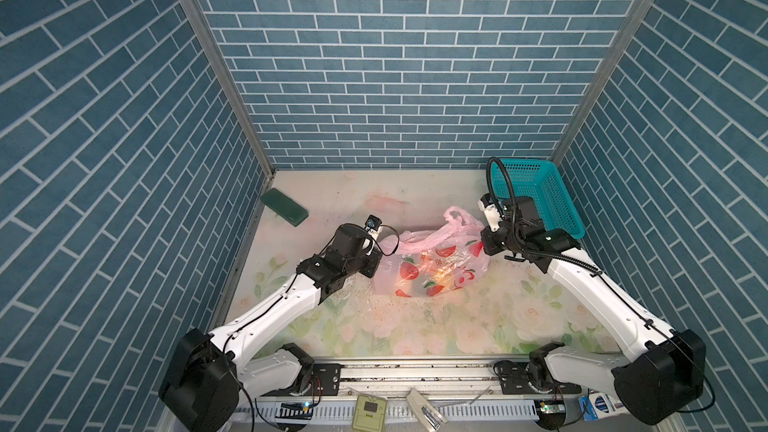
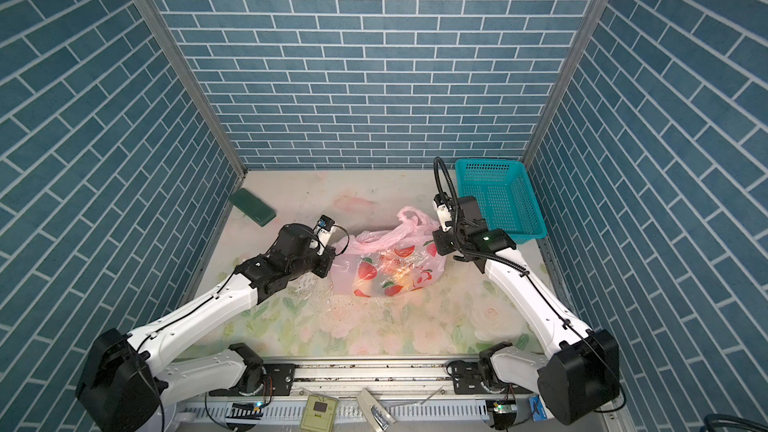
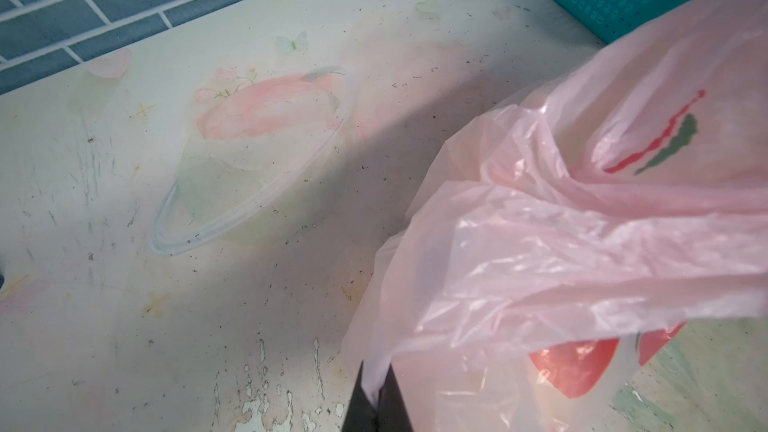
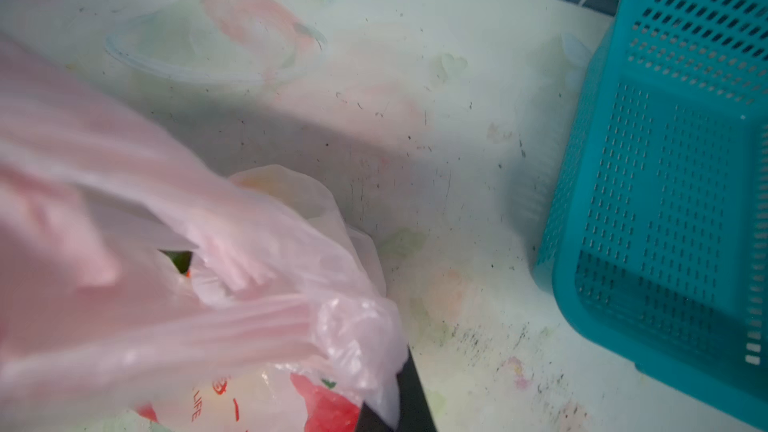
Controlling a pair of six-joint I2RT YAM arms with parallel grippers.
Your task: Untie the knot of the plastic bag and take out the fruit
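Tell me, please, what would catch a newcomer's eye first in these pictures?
The pink plastic bag in the middle of the table draws the eye first, pinched on opposite sides by the left gripper and the right gripper. Next comes the teal basket in the far right corner, then the dark green block at the far left.

We see the plastic bag (image 1: 432,270) as thin, translucent pink film, glossy and crinkled, printed red and green. The teal basket (image 1: 559,201) is perforated moulded plastic, faintly shiny. The tabletop (image 1: 457,326) carries a smooth floral print, scuffed and flaking. The dark green block (image 1: 284,206) looks smooth, slightly glossy.
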